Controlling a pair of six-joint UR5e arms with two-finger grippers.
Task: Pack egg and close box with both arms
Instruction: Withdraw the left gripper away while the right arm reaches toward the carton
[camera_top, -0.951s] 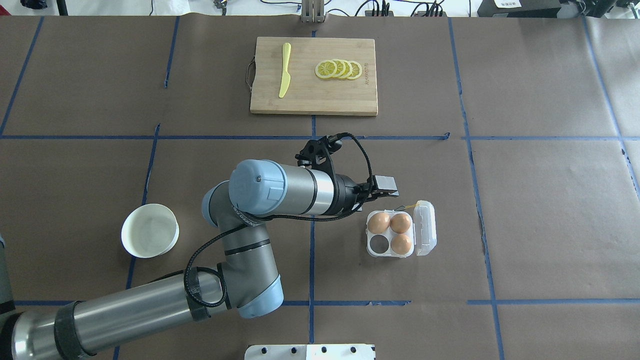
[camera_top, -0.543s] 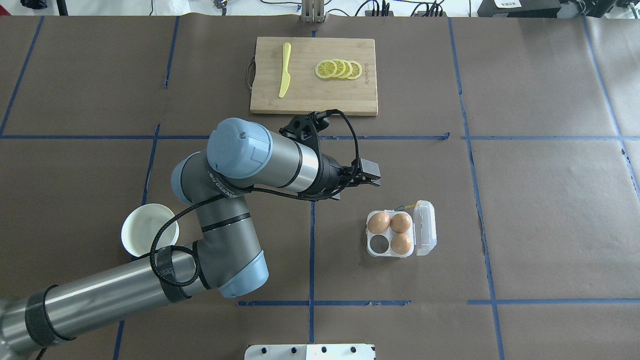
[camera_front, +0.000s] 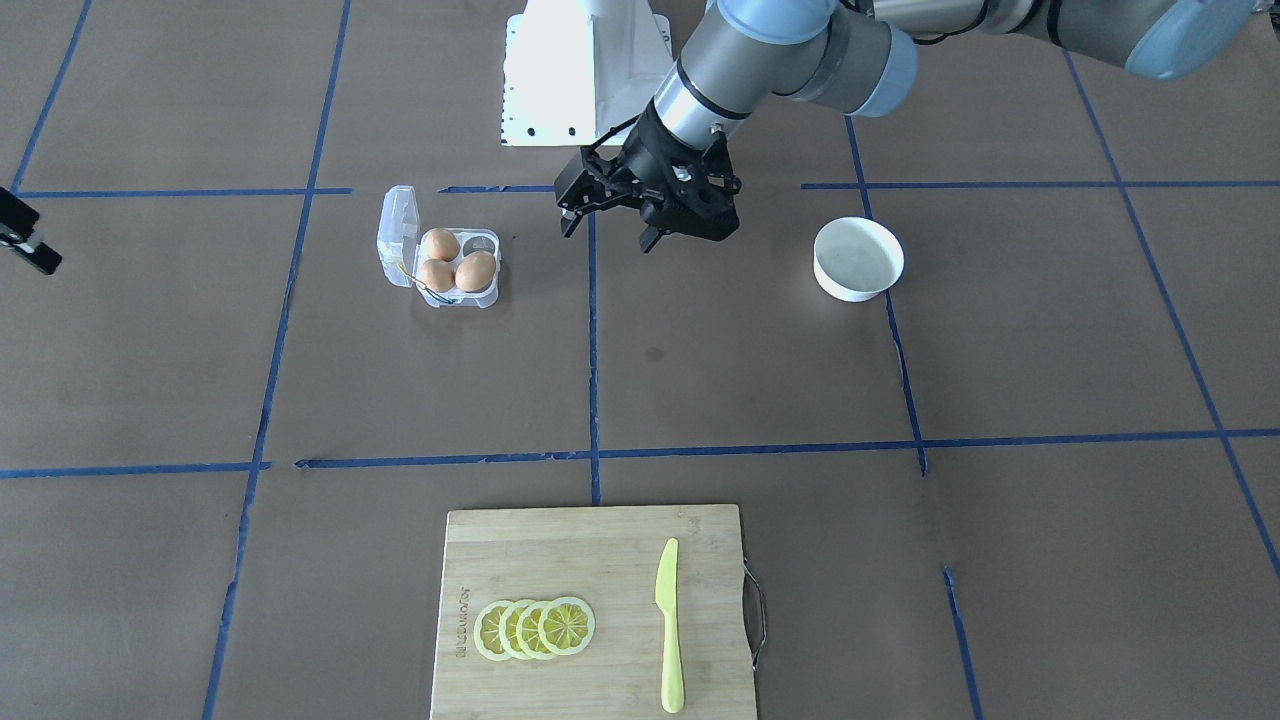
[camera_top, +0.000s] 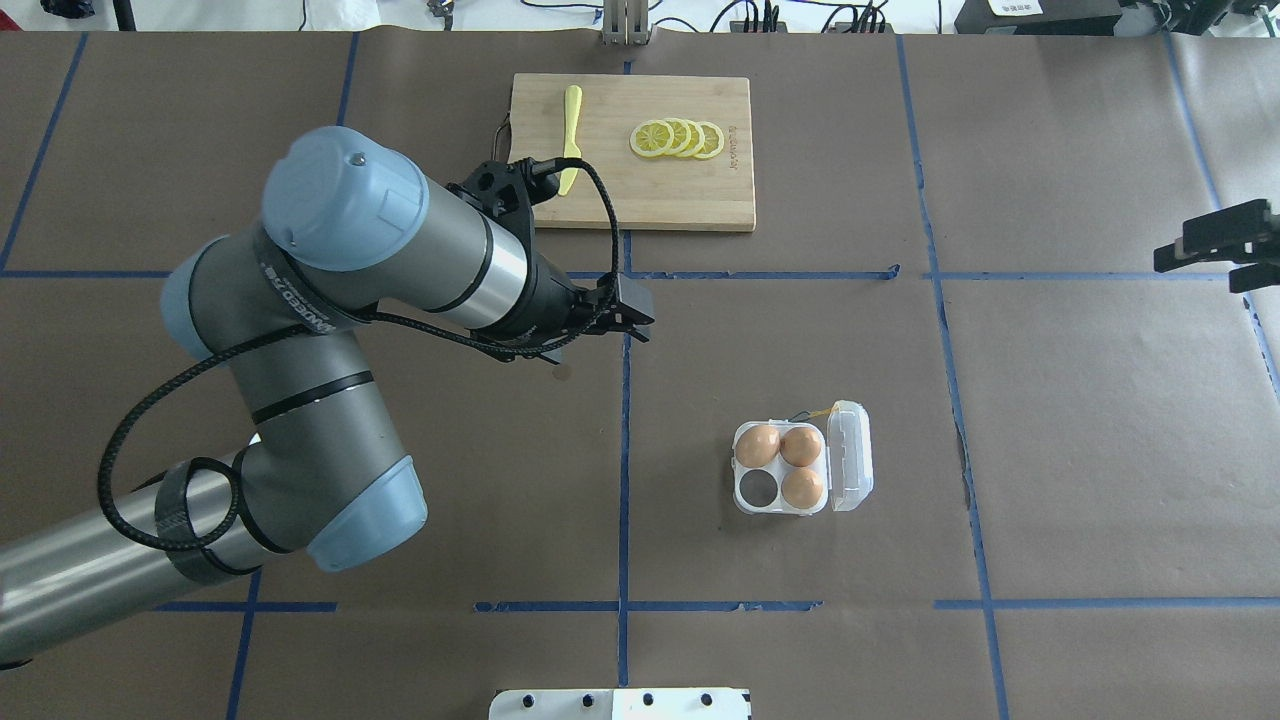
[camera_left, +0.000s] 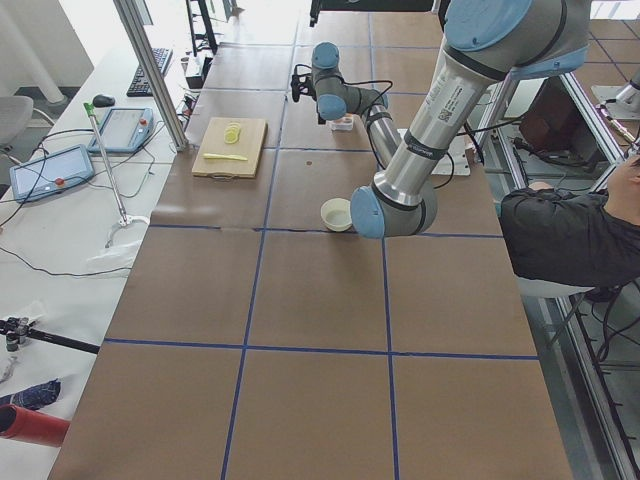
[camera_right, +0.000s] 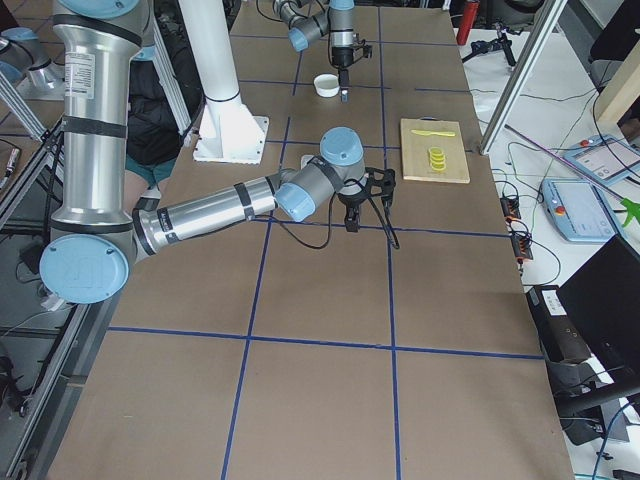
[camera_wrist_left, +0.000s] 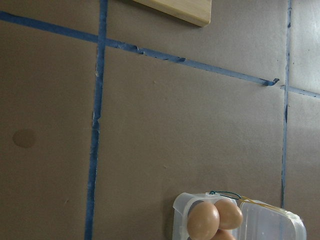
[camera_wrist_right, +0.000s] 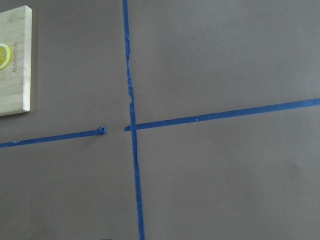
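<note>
The clear egg carton sits right of the table's middle with its lid open to the right. Three orange-brown eggs lie in it; the near-left cell is empty. It also shows in the front view and at the bottom of the left wrist view. My left gripper hangs open and empty above the table, well to the far left of the carton. My right gripper shows at the right edge, its fingers apart and nothing in them.
A white bowl stands on the robot's left side, hidden under the left arm in the overhead view. A wooden cutting board with a yellow knife and lemon slices lies at the far side. The white base block is at the near edge.
My left arm has pulled back from beside the carton, up and to the far left. My right gripper has come into view at the right edge. The carton and eggs have not moved.
</note>
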